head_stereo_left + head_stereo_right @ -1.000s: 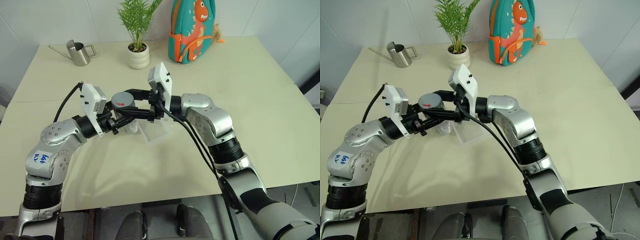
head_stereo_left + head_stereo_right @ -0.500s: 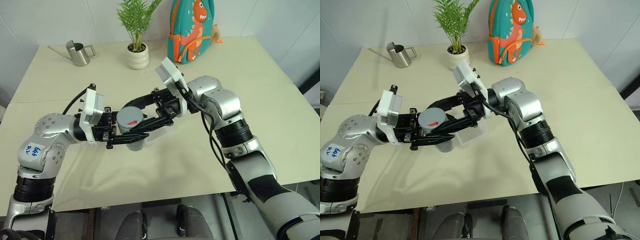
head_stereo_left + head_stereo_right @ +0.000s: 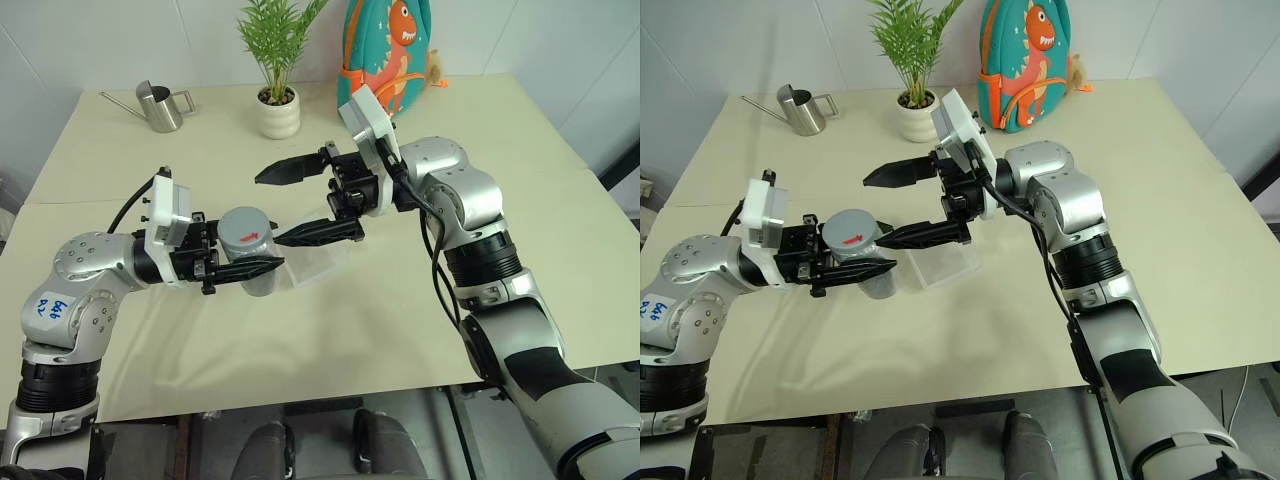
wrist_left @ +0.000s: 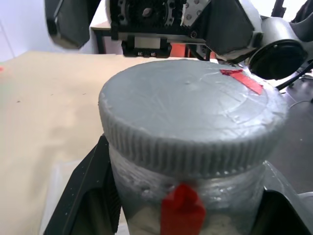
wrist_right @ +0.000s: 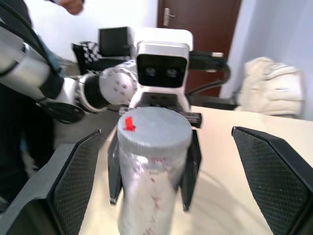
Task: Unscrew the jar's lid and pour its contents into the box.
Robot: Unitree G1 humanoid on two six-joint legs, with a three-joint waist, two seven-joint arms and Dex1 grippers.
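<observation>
The right gripper point(image 3: 305, 202) has let go of the lid point(image 3: 243, 226), jaws now wide apart. The left gripper point(image 3: 262, 268) stays clamped on the jar point(image 3: 252, 268) above the worktop point(image 3: 500, 150), beside the box point(image 3: 318, 262); likely a regrip, lid still on

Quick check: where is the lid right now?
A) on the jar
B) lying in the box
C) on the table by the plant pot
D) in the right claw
A: the lid sits on the jar in the left claw; the right claw is open, off it.

Beige table point(image 3: 520, 130), white tiled wall point(image 3: 120, 40) behind; dark door point(image 5: 195, 29).
</observation>
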